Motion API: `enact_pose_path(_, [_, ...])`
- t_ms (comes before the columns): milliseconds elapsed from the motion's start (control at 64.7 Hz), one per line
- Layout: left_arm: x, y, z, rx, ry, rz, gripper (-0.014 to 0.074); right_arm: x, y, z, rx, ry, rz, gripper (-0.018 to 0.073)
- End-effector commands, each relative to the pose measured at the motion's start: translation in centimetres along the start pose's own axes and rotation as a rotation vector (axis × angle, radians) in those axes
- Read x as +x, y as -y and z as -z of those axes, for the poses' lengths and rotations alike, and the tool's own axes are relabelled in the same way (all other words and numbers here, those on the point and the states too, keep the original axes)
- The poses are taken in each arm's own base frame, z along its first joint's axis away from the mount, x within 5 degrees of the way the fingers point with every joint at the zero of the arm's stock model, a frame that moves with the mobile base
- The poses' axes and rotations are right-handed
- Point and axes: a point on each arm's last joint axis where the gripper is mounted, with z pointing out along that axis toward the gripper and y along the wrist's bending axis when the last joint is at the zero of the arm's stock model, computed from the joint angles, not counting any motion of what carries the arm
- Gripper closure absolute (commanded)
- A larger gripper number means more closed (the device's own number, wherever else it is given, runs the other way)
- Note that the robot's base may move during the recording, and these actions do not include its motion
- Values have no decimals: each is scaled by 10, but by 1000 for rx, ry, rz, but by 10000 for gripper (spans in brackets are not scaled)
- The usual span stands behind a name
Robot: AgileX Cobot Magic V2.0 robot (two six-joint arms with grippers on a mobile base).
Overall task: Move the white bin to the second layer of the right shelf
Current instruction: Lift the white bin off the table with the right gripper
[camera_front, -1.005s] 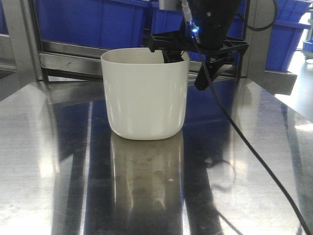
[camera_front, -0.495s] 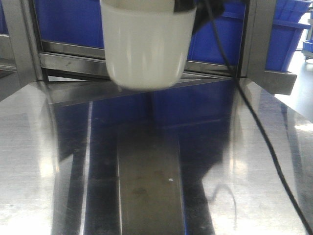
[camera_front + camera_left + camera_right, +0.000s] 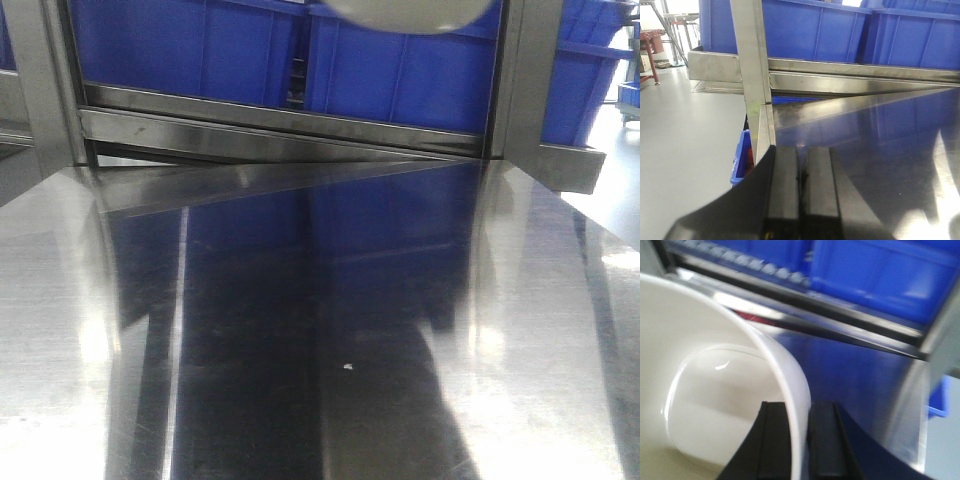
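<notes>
The white bin (image 3: 715,385) hangs in the air, and I look down into its smooth cream inside in the right wrist view. My right gripper (image 3: 799,412) is shut on the bin's wall, one finger inside and one outside. In the front view only the bin's rounded base (image 3: 405,12) shows at the top edge, and that gripper is out of frame. My left gripper (image 3: 802,155) is shut with nothing in it, low over the table's left edge. A rack level with white rollers (image 3: 747,262) runs behind the bin; I cannot tell whether it is the right shelf second layer.
The shiny steel tabletop (image 3: 300,350) lies below. Blue crates (image 3: 200,45) stand on the rack behind it, over a steel front lip (image 3: 280,125). Steel uprights (image 3: 520,80) (image 3: 752,75) frame the rack. A lower blue crate (image 3: 740,160) sits beside the table's left edge.
The white bin has risen off the tabletop in my right gripper, up and slightly right, until only its base shows at the front view's top edge. The cable has left that view.
</notes>
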Motion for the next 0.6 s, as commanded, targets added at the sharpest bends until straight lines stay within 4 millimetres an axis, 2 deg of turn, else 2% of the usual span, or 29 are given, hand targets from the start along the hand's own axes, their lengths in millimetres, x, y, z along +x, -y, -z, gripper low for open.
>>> enact_pose_path(0, [4, 0, 0, 0, 61, 9, 512, -6, 15, 40, 40, 195, -5, 503])
enact_pose_path(170, [4, 0, 0, 0, 61, 9, 512, 32, 30, 74, 109, 213, -28, 503])
enact_pose_path(340, [4, 0, 0, 0, 61, 9, 512, 71, 32, 92, 124, 200, -40, 503])
enact_pose_path(464, [4, 0, 0, 0, 61, 9, 512, 90, 32, 102, 123, 203, -41, 503])
enact_pose_path(588, [4, 0, 0, 0, 61, 9, 512, 100, 31, 108, 121, 225, -39, 503])
